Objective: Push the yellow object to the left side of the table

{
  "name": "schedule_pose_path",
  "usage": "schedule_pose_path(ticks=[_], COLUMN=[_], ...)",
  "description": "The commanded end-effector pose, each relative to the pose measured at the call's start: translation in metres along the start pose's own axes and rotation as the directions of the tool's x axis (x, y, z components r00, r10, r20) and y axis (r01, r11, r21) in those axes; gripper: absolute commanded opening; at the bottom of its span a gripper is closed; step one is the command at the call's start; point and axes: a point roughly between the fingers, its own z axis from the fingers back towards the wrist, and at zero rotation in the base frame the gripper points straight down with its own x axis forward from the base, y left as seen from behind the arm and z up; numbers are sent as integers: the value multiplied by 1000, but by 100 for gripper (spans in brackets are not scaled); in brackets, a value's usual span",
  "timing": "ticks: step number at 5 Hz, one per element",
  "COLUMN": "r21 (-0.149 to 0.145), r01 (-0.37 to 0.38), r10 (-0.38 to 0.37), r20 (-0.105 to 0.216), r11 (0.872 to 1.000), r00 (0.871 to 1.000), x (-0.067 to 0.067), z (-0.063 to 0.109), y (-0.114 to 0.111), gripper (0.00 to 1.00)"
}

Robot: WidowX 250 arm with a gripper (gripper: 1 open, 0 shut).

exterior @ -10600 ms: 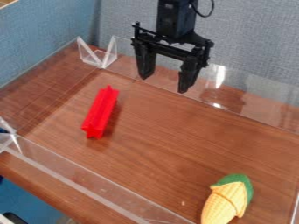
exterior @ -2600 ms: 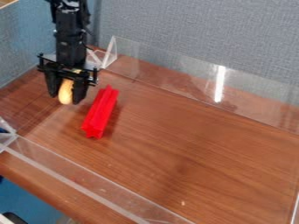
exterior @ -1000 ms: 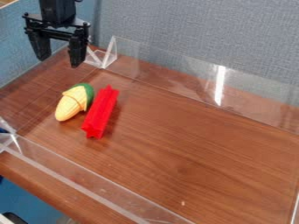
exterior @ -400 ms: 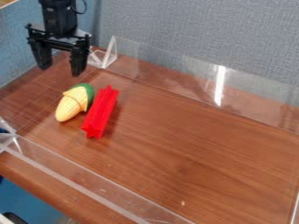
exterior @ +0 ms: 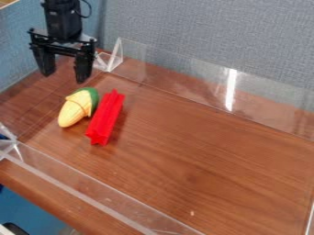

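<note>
The yellow object (exterior: 76,107), a small toy corn cob with a green end, lies on the table (exterior: 196,156) at its left side. Its right flank rests against a long red ridged block (exterior: 106,116). My gripper (exterior: 64,66) hangs above and behind the corn, pointing straight down. Its two black fingers stand open with nothing between them, and they are clear of the corn.
Low clear acrylic walls (exterior: 233,90) edge the wooden tabletop on all sides. A folded clear piece (exterior: 108,59) stands at the back left corner, just right of the gripper. A grey-blue wall rises behind.
The gripper has shifted slightly right and a little lower since a second ago. The corn and the red block have not moved in that time.
</note>
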Motion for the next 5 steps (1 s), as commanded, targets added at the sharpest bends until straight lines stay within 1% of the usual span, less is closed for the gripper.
schedule_pose_path(ticks=[1, 2, 5], r21=[6, 1, -25], r01=[17, 20, 32], r10=[-18, -20, -31], r20=[36, 34, 36], r11=[1000, 1000, 999], r00=[999, 999, 999], x=[3, 3, 1], z=[13, 13, 18], y=[-6, -7, -10], gripper=[100, 100, 100])
